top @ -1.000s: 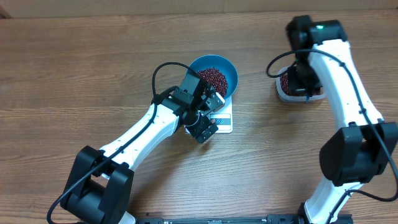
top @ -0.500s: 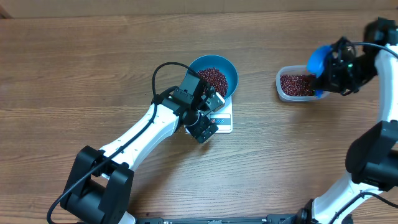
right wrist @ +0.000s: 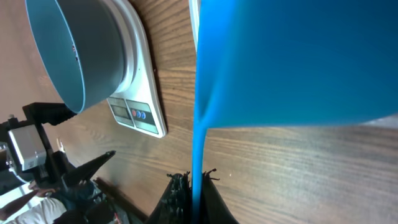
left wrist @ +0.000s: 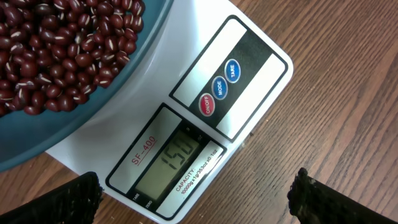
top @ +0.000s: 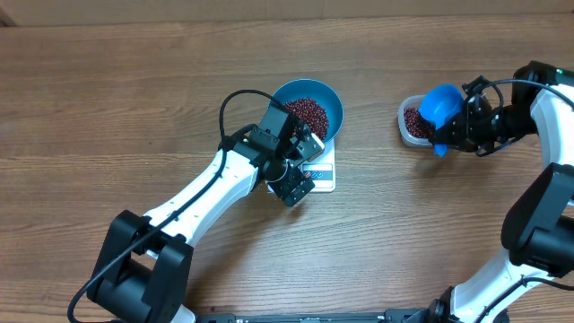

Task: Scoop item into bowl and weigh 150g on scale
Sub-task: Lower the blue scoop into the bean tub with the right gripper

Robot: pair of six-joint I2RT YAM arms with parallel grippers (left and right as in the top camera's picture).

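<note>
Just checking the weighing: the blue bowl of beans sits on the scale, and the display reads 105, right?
Not quite. The display reads 150, as the left wrist view shows. The blue bowl of beans does sit on the scale.

1. The scale (left wrist: 87, 146) shows the digits "150" on its display (left wrist: 180, 160).
2. The model mark (left wrist: 143, 151) beside the display reads "SF-400" in red letters.
3. The small-print line (left wrist: 198, 171) along the display's edge begins "CAPACITY: 10000g"; the rest is too small to read.
4. On the dark panel, the red button (left wrist: 207, 104) reads "ON/OFF".
5. The middle blue button (left wrist: 219, 88) reads "MODE".
6. The outer blue button (left wrist: 232, 70) reads "TARE".
</note>
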